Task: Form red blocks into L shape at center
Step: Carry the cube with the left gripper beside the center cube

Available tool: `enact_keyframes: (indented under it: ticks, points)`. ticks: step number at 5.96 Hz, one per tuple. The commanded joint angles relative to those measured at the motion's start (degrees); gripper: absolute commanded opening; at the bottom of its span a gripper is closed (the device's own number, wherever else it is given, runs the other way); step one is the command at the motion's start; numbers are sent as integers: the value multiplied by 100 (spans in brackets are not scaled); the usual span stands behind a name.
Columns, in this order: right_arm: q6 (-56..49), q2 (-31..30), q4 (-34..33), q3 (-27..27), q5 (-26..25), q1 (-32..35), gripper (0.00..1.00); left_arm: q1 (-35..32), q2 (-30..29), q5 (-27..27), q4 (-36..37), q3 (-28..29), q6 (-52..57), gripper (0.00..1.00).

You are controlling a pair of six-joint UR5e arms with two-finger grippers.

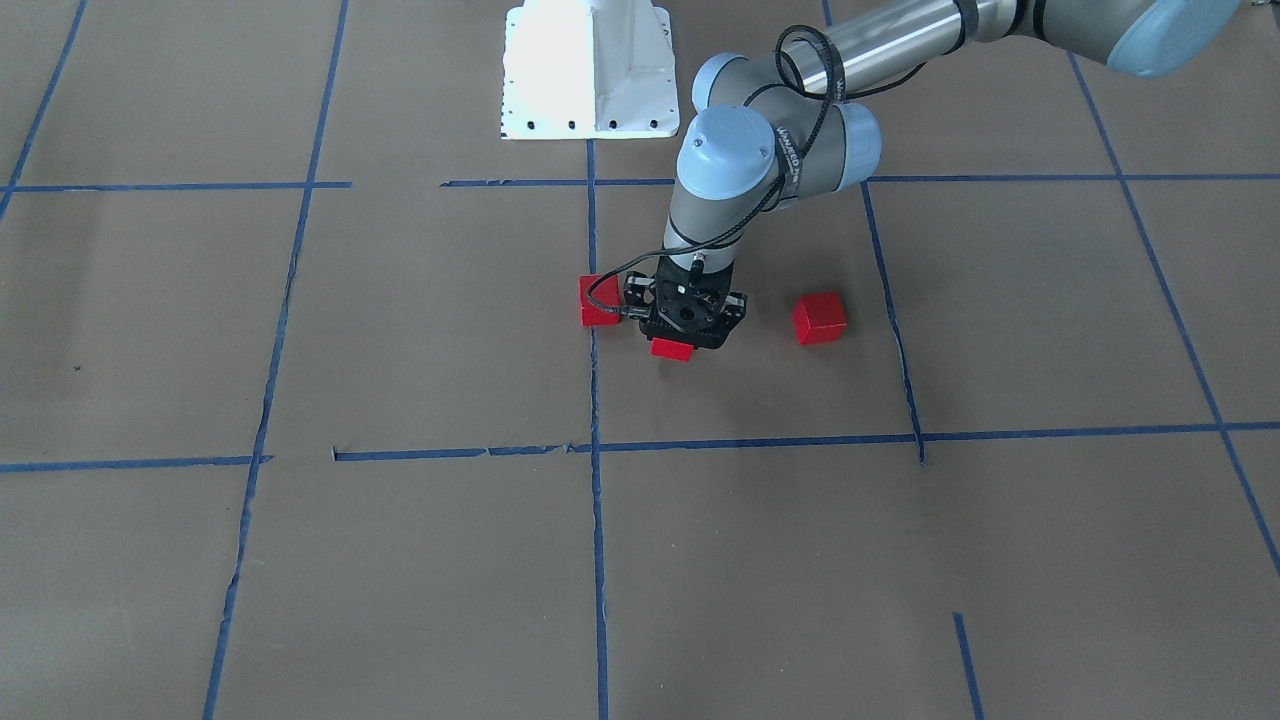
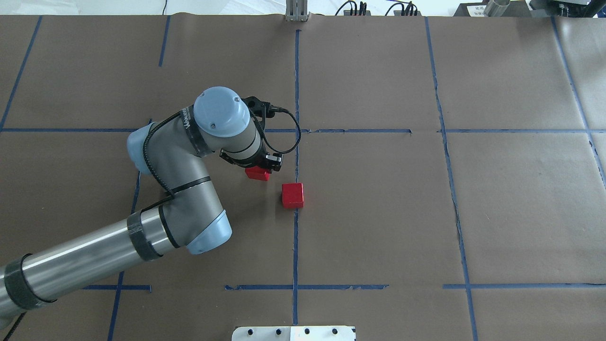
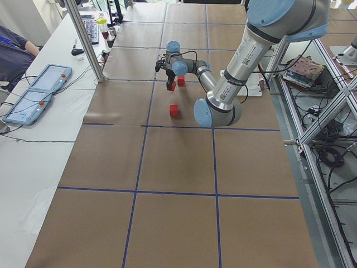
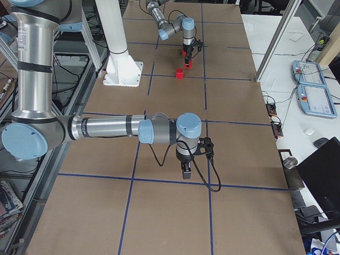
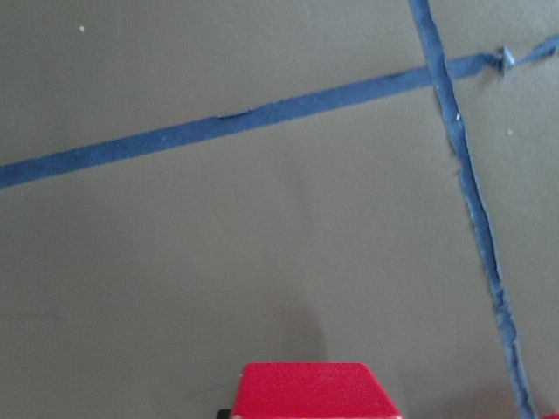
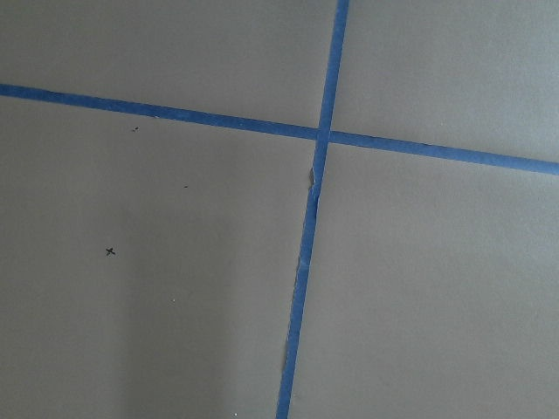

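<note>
As left tool point(image 1: 684, 338) grips red block point(image 1: 671, 350), tape point(image 1: 595, 400) near

Light: bright, even, diffuse from above. Glare: white base plate point(image 1: 590, 70) blown out; sheen along left arm's steel tube point(image 2: 80, 265). Shadows: soft, faint on the desk point(image 2: 378, 213) under that arm. Focus: left wrist view soft, red block point(image 5: 310, 391) slightly blurred; side views sharp.

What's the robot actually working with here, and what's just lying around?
Part of the job: held red block in the left gripper; red block on the tape line; red block off alone.
Just lying about: white base plate; blue tape grid; control tablets on the side bench.
</note>
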Motion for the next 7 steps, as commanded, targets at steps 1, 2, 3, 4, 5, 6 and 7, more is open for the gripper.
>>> enact_keyframes:
  ticks: [1,2,3,4,5,6,7]
  points:
    - [-9,0,0,1,-6,0,100,43,-866,2,30,1037,-893,17]
    - [-9,0,0,-8,-15,0,100,165,-887,2,48,1050,-1157,17]
    - [-9,-8,0,-17,-15,0,100,236,-887,-7,143,1051,-1177,17]
    - [-9,0,0,-25,-15,0,100,245,-974,-16,449,1042,-1169,17]
    - [-9,0,0,-17,-15,0,100,245,-975,-33,469,1033,-1177,17]
    - [-9,0,0,-25,-24,0,100,245,-975,-33,470,1016,-1177,17]
    - [-9,-8,0,-25,-24,0,100,245,-975,-33,470,1015,-1177,17]
